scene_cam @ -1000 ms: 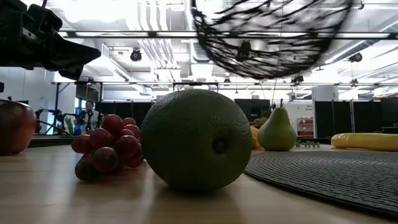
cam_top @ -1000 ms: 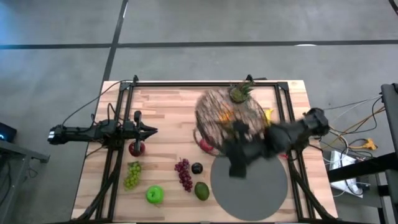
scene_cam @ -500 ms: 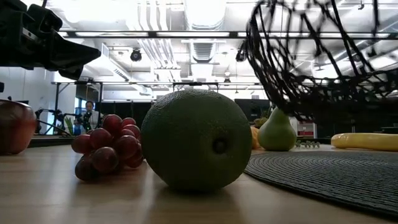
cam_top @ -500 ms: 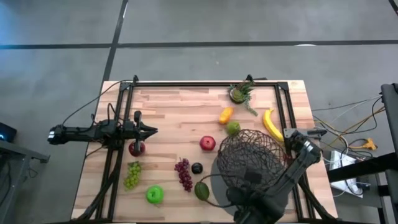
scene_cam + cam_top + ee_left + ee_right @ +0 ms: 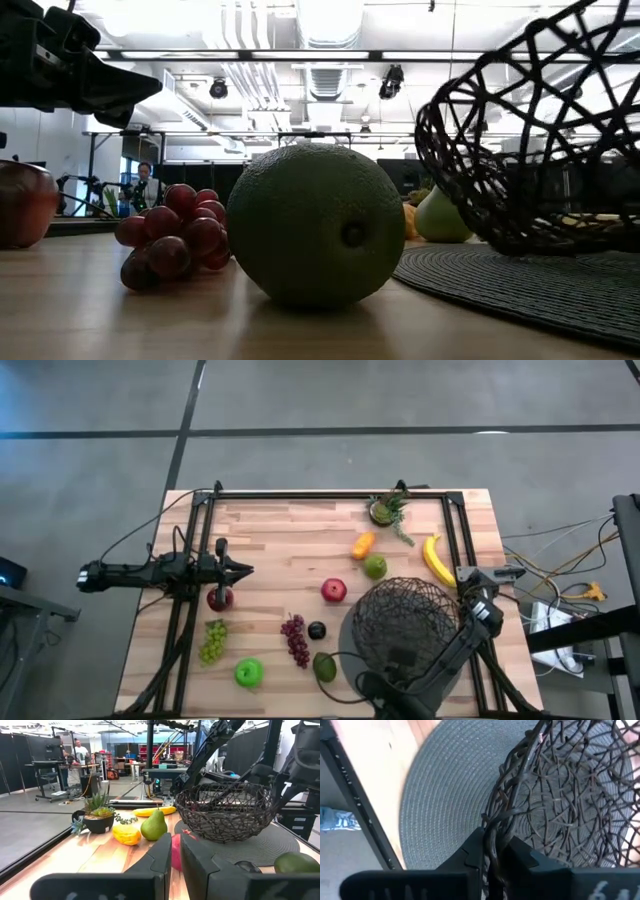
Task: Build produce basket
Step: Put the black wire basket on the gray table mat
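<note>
The dark wire basket [image 5: 405,622] hangs over the grey disc [image 5: 352,660], with my right gripper [image 5: 398,663] shut on its near rim. In the low view the basket [image 5: 530,150] is tilted, its bottom at the mat; whether they touch, I cannot tell. Around it on the table lie the banana [image 5: 435,560], orange piece [image 5: 363,545], pear [image 5: 375,567], a red apple [image 5: 333,590], plum [image 5: 316,630], purple grapes [image 5: 295,640], avocado [image 5: 325,665], green apple [image 5: 248,673] and green grapes [image 5: 212,640]. My left gripper [image 5: 240,570] waits shut beside another red apple [image 5: 220,598]. My right gripper pinches the basket's rim [image 5: 495,827] on its near side, one finger [image 5: 470,855] outside the wall and the other [image 5: 522,855] inside. The fingers come from the table's near side, slanting down. The basket is tilted in the hold, above the grey disc.
A small potted plant [image 5: 385,510] stands near the far edge. Black frame rails [image 5: 190,560] run along the left, far and right sides. Bare wood lies in the far-left part of the table [image 5: 280,535]. People stand in the room beyond.
My right gripper has carried the basket from above the far middle of the table toward the near edge and down over the grey disc. The basket, first high and swinging, now hangs low and tilted by the mat. The fruit it covered shows again.
</note>
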{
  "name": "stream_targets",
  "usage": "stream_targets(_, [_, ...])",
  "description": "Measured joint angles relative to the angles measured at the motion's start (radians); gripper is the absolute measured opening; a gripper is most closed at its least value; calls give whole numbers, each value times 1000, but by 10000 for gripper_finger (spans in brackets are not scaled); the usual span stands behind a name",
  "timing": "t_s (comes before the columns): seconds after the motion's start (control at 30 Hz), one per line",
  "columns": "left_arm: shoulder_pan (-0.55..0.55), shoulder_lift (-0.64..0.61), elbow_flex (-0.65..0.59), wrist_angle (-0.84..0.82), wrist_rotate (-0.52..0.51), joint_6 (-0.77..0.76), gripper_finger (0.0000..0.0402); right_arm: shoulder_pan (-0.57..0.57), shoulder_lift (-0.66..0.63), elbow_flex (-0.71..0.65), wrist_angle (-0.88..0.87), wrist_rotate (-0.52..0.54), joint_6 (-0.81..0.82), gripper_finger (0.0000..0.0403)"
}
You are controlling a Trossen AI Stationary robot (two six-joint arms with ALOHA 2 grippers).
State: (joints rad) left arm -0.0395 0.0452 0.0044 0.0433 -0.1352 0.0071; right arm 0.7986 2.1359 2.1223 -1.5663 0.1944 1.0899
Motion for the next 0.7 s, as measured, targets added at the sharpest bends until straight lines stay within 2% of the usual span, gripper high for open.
stream_targets(0.5, [0,0,0,0,0,0,22,20,-9,0,28,-20,3,50])
stream_targets(0.7, [0,0,0,0,0,0,22,24,-10,0,42,-41,-7,93])
